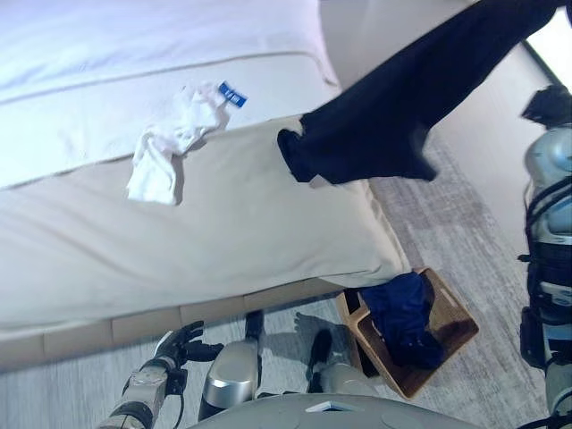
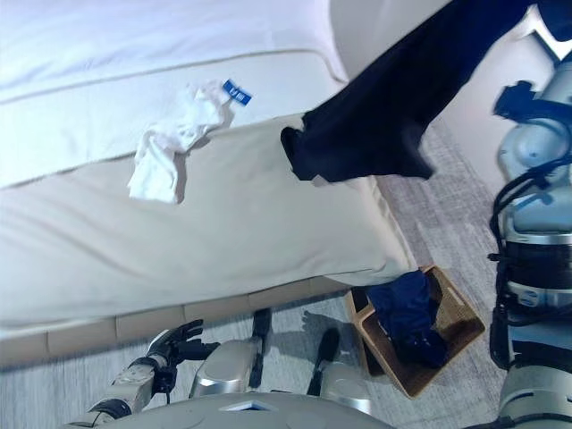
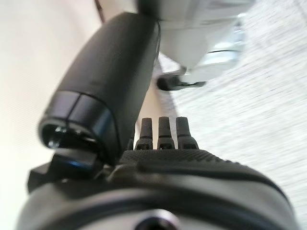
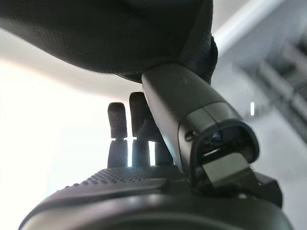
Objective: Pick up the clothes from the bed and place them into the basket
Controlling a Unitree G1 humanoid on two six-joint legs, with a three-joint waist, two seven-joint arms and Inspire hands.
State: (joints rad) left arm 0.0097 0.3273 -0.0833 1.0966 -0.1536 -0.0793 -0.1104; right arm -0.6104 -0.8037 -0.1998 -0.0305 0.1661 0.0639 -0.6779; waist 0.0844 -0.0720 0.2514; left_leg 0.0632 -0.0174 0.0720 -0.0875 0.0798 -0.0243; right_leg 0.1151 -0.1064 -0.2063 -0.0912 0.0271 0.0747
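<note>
- Dark navy garment (image 1: pixel 393 107) hangs in the air over the bed's right edge, stretched from the upper right corner of the head views down to a bunched end that sits just above the bed's cream cover.
- The right hand (image 4: pixel 158 120) holds the upper end of that garment: in its own wrist view the thumb and fingers (image 4: pixel 120 124) are pressed up into dark cloth draped across them. The head views do not show this hand clearly; only the arm shows at the right side.
- White garment (image 1: pixel 170 143), crumpled, lies on the bed (image 1: pixel 179 232) near the middle, across the line where the white sheet meets the cream cover. A small blue tag (image 1: pixel 232 94) shows at its upper right end.
- Woven brown basket (image 1: pixel 451 326) stands on the grey floor (image 1: pixel 465 214) just off the bed's near right corner. A blue garment (image 1: pixel 402 317) lies piled inside it, filling its left part.
- The left hand (image 1: pixel 183 344) hangs low by the bed's near edge, close to the base. Its fingers (image 3: pixel 165 132) are loosely relaxed and hold nothing; the wrist view shows them straight beside the thumb, with floor beyond.
</note>
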